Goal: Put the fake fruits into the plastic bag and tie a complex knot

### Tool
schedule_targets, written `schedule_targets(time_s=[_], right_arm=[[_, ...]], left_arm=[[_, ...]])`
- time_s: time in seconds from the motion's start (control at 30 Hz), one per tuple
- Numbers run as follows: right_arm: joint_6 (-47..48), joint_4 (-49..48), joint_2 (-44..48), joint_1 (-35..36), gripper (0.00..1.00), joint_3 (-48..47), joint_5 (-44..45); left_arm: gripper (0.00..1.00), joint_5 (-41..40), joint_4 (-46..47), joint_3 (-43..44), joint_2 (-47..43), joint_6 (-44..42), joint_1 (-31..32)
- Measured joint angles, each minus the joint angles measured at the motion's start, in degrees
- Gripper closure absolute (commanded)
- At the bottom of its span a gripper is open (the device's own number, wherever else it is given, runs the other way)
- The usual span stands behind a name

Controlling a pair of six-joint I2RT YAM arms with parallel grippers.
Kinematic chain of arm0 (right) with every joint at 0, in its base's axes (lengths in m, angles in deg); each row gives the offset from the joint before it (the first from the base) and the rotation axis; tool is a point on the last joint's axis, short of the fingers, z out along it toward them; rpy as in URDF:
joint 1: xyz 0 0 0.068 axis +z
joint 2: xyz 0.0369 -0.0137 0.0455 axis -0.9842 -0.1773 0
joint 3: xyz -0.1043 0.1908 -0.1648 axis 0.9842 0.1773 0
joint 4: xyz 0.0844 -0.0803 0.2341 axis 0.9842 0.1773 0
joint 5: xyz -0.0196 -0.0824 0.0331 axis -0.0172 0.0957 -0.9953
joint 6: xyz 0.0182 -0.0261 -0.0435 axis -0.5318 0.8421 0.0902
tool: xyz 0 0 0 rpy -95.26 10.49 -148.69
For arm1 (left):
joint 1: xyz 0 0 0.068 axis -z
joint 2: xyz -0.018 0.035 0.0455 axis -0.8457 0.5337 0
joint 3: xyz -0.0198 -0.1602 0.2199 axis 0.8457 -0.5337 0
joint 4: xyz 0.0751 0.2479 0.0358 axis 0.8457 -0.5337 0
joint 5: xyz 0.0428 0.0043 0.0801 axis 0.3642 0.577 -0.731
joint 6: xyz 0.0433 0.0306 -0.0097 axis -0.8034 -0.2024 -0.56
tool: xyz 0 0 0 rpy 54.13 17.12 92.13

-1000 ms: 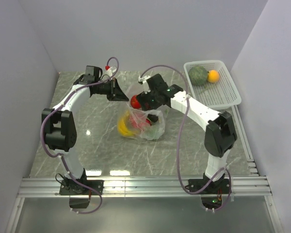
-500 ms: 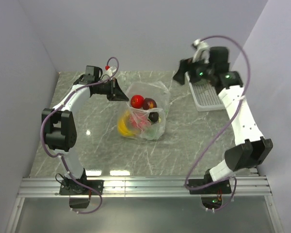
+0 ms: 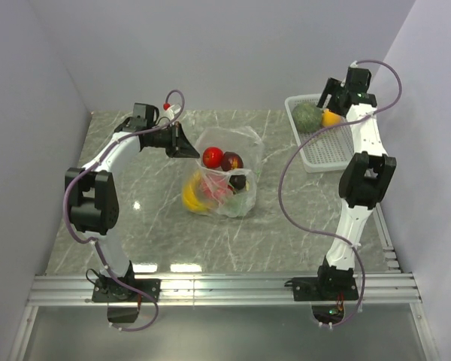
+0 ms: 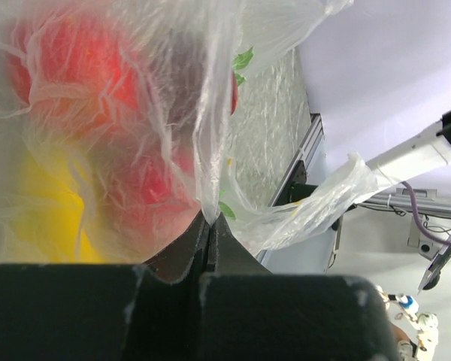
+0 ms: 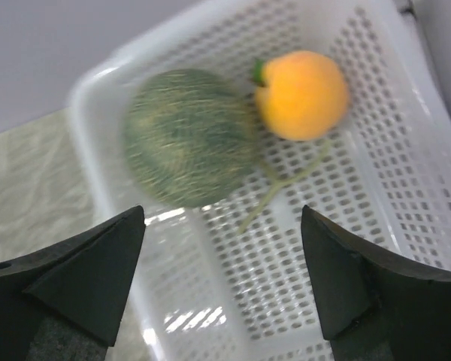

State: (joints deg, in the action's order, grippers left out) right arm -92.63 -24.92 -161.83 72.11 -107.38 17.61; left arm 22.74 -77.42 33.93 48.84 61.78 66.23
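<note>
Movement since before: right gripper (image 5: 222,226) left the plastic bag (image 3: 244,143), now hangs wide open over the white basket (image 5: 406,150), dull green melon (image 5: 188,147) and orange fruit (image 5: 302,94) just ahead of it; left gripper (image 4: 209,226) stays pinched on the crinkly clear bag, red fruit (image 4: 52,60) and yellow banana (image 4: 37,218) right in front.

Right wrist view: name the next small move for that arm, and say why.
Probably lower the right tool onto the green melon and close on it. Its jaws stand open above the white basket, with the melon lying mostly between them and the orange fruit beside it. The left tool is shut on the plastic bag at its edge, holding it up to take another fruit.
</note>
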Motion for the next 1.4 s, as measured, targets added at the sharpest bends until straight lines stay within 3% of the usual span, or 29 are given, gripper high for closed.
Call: schedule_targets(time_s=[0.17, 0.47, 0.7, 1.4], right_arm=[[-2.3, -5.7, -3.6, -1.7, 0.29, 0.6, 3.8], [-7.2, -17.5, -4.9, -1.3, 0.29, 0.4, 12.2], [-8.4, -21.2, -10.6, -1.3, 0.19, 0.0, 14.5], [0.1, -28.6, -16.8, -2.3, 0.26, 0.7, 11.4]], left_arm=[[0.99, 0.0, 0.3, -0.6, 0.0, 0.1, 0.0], [1.0, 0.0, 1.6, -0.6, 0.0, 1.5, 0.0], [0.99, 0.0, 1.7, -0.6, 0.0, 1.6, 0.0], [1.0, -0.4, 1.4, -0.9, 0.9, 1.5, -1.0]])
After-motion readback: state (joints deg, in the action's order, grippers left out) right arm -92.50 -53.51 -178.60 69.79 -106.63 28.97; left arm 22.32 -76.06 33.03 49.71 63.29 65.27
